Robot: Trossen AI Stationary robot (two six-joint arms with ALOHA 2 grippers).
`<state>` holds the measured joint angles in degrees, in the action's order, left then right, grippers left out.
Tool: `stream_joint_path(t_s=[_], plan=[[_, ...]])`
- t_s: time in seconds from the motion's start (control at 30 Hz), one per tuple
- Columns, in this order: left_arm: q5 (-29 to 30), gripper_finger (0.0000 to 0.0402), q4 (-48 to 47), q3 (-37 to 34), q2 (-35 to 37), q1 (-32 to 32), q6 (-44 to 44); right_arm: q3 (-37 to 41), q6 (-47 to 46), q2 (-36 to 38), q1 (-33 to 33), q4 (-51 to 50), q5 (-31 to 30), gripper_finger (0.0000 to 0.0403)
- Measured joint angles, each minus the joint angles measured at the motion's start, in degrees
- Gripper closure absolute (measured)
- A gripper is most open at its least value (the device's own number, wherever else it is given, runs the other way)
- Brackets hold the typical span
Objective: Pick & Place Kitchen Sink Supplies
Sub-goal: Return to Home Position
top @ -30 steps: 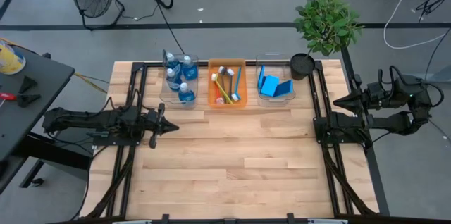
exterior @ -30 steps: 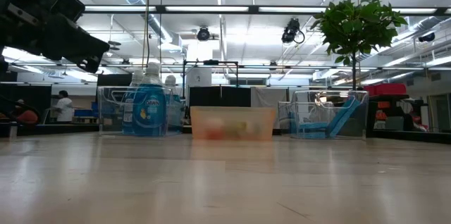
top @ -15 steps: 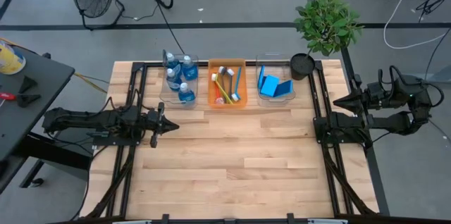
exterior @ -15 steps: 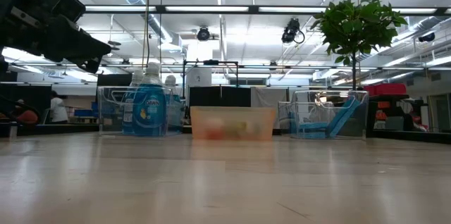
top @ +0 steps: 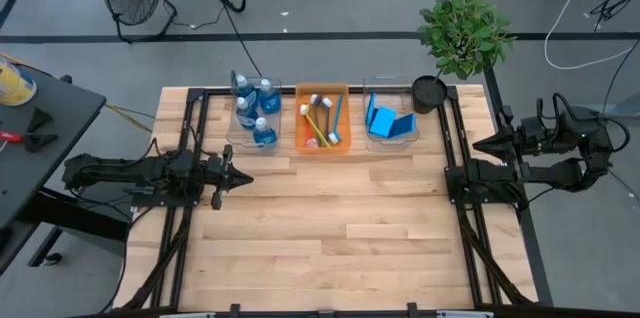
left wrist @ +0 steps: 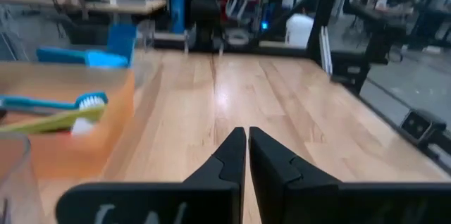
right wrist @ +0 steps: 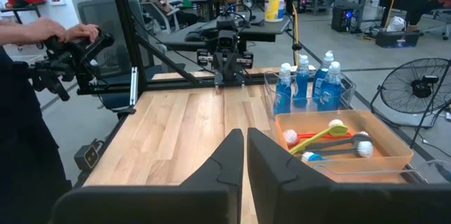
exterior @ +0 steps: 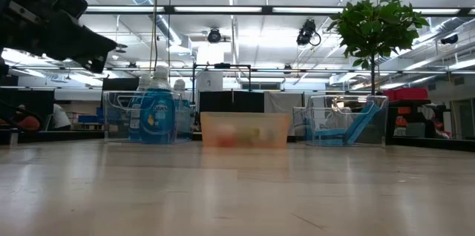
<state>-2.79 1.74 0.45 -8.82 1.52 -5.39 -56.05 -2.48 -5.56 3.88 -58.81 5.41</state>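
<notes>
Standing upright, the bottles [top: 246, 111] lie near the closed left claw [top: 248, 180].

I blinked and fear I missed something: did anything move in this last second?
Hardly. The left gripper shifted only slightly, shut and empty. Nothing was grasped or released. The right gripper, the dish soap bottles, brushes and blue sponges stayed put.

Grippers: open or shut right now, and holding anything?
Left gripper: shut, empty, over the table's left side.
Right gripper: shut, empty, by the table's right edge.
</notes>
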Motion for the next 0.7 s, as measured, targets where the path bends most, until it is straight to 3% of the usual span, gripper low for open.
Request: stream_joint_path(t_s=[0.33, 0.7], plan=[[-0.01, 0.0376, 0.01, -0.02, 8.53, 0.00, 0.00, 0.00, 0.02, 0.02, 0.00, 0.00, 0.00, 0.0378], [0.00, 0.0376, 0.13, -0.02, 8.72, 0.00, 0.00, 0.00, 0.00, 0.02, -0.02, 0.00, 0.00, 0.0378]])
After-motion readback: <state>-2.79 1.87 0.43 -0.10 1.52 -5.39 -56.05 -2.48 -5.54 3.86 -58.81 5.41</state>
